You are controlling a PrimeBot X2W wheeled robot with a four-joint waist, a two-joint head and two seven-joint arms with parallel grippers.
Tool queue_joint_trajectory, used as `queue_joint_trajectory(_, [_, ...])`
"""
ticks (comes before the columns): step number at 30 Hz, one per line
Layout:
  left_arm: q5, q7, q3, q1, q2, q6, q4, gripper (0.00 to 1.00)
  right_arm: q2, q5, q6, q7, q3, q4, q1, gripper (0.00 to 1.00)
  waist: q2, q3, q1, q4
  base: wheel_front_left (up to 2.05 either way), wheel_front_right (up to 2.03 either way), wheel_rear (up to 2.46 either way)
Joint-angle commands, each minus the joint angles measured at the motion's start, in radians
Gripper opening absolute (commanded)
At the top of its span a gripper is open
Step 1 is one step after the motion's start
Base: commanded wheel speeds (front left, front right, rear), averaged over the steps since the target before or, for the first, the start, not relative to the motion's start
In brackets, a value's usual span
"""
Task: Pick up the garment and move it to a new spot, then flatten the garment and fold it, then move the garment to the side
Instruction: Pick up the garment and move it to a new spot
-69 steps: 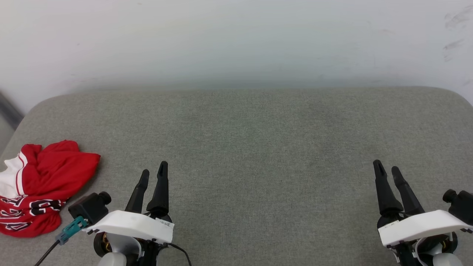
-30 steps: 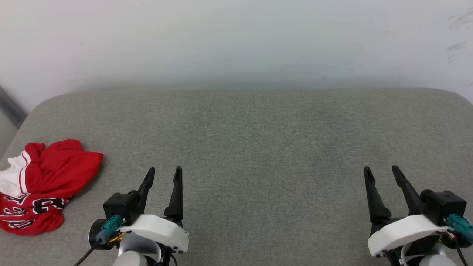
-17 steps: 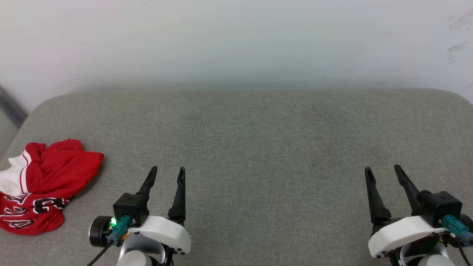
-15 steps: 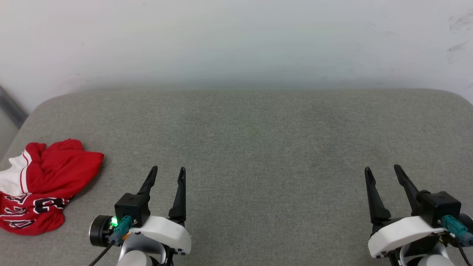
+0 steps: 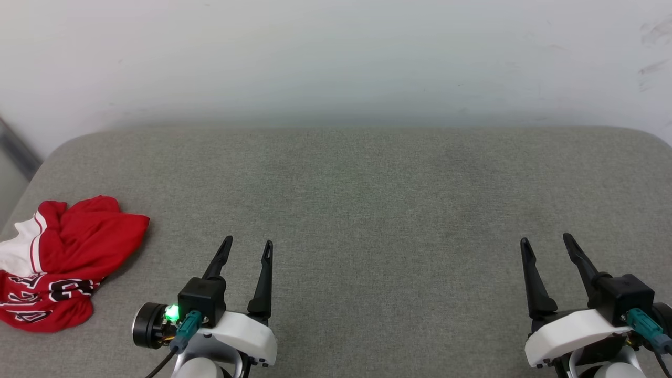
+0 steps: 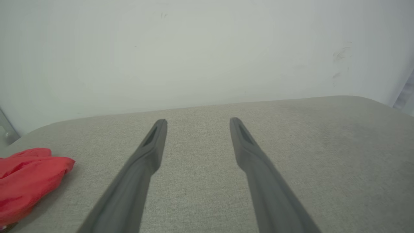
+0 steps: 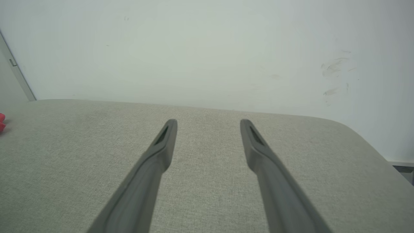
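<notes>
The garment point(image 5: 63, 262), a red jersey with a white sleeve and black white-outlined lettering, lies crumpled at the left edge of the grey padded surface point(image 5: 367, 199). Its red folds point(image 6: 26, 181) show at the lower left of the left wrist view, and a sliver of red point(image 7: 1, 122) sits at the far left edge of the right wrist view. My left gripper point(image 5: 247, 243) point(image 6: 198, 122) stands open to the right of the garment, apart from it and holding nothing. My right gripper point(image 5: 546, 240) point(image 7: 209, 123) is open and empty at the lower right.
A pale wall point(image 5: 336, 58) rises behind the surface's rounded far edge. A dark strip point(image 5: 18, 147) runs down the wall at the far left. The surface drops away at its left and right corners.
Both wrists have rolled, bringing the camera blocks on top. The left gripper has drifted slightly right. The garment has not moved.
</notes>
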Motion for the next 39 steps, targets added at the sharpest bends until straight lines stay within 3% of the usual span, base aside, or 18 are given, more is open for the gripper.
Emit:
queue_joint_trajectory(1, [0.016, -0.006, -0.003, -0.014, 0.001, 0.005, 0.001, 1.00, 0.003, -0.011, -0.001, -0.007, -0.001, 0.001, 0.004, 1.00, -0.0001, 0.000, 0.0000, 0.000, 0.00, 0.00, 0.00])
queue_joint_trajectory(11, [-0.015, -0.012, 0.008, -0.011, -0.006, 0.007, 0.005, 1.00, 0.004, 0.010, -0.001, -0.015, -0.010, 0.013, 0.005, 1.00, -0.0001, 0.000, 0.0000, 0.007, 0.00, 0.00, 0.00])
queue_joint_trajectory(17, [-0.032, -0.012, 0.021, -0.014, -0.009, 0.022, 0.002, 1.00, 0.004, 0.014, -0.001, -0.017, -0.004, 0.014, 0.003, 1.00, -0.0001, 0.003, 0.0000, 0.046, 0.00, 0.00, 0.00])
queue_joint_trajectory(33, [-0.011, -0.011, 0.049, -0.044, 0.007, 0.026, 0.009, 1.00, 0.003, 0.014, -0.001, -0.022, 0.054, -0.011, -0.025, 1.00, -0.0001, 0.037, 0.0000, 0.325, 0.00, 0.00, 0.00])
queue_joint_trajectory(39, [-0.014, -0.010, 0.062, -0.053, 0.008, 0.028, 0.008, 1.00, 0.003, 0.007, -0.001, -0.022, 0.072, -0.022, -0.036, 1.00, -0.0001, 0.046, 0.0000, 0.393, 0.00, 0.00, 0.00])
